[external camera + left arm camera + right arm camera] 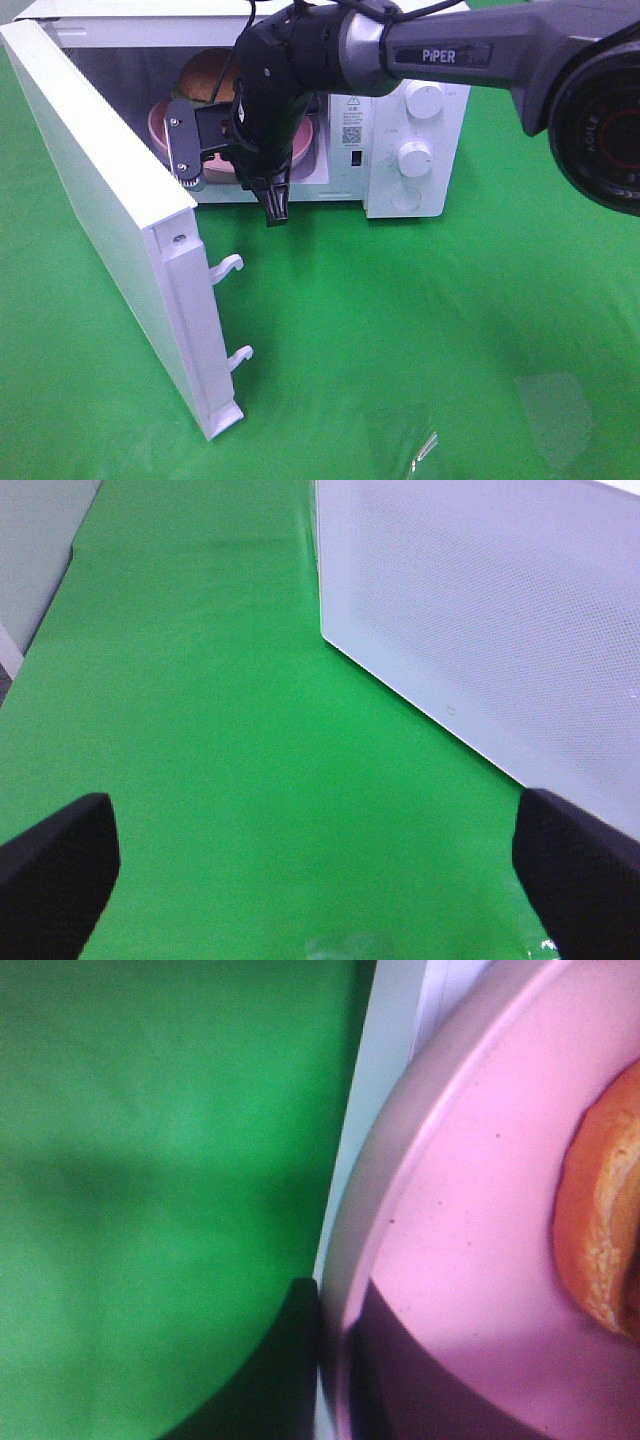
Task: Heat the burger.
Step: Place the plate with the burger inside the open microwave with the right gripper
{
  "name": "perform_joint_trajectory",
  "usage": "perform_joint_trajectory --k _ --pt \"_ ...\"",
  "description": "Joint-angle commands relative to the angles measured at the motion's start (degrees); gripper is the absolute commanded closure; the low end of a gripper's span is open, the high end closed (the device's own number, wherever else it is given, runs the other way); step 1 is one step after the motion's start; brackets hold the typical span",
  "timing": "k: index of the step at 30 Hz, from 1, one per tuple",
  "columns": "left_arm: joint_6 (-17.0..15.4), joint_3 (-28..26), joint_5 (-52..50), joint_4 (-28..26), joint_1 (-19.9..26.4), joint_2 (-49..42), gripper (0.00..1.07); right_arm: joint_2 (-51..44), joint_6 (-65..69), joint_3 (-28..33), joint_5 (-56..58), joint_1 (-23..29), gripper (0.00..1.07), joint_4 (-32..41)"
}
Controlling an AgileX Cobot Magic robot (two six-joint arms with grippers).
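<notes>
1. The round burger with the glossy golden-brown bun [205,75] is already inside the boxy white microwave oven [425,120]. It sits on a shallow pink plate [158,125] in the cavity. The oven stands near the far edge of the green cloth-covered counter [430,330], so that's where the burger is too.
2. The right hand [275,210] is down at the mouth of the cavity with its jaws practically closed. Its wrist view shows the plate's rim running right along one black finger [295,1350]. My read is that the rim works as the handle for sliding the plate in. I honestly can't tell whether the rim is pinched or just alongside.
3. Going for the plate rather than the burger makes sense, since nothing squashes the bun or knocks the stack apart.
4. The flat white oven door [90,180] is swung wide toward the counter's left edge, with its two white latch hooks [230,265] sticking out. It needs to be that wide for the arm to fit in.
5. The left hand [320,875] is spread as wide as it goes and holds nothing. It hovers over the counter beside a white panel with fine dots [480,610]. That's probably the door's outer face, but I'm not sure. I'd guess it's waiting there to push the door shut.
6. What's left, as I see it: right arm out, door closed, round white knobs [425,100] turned. The thing to watch is the door swinging while the arm is in the opening.
</notes>
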Motion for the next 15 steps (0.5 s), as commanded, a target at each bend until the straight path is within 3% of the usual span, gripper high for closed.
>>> perform_joint_trajectory --k 1,15 --pt "0.0 0.11 -0.06 -0.29 0.0 -0.06 0.07 -0.74 -0.4 -1.09 -4.01 0.06 1.06 -1.09" --pt "0.0 0.11 -0.06 -0.29 0.0 -0.06 0.07 0.11 3.27 -1.09 -4.98 0.06 0.95 -1.32"
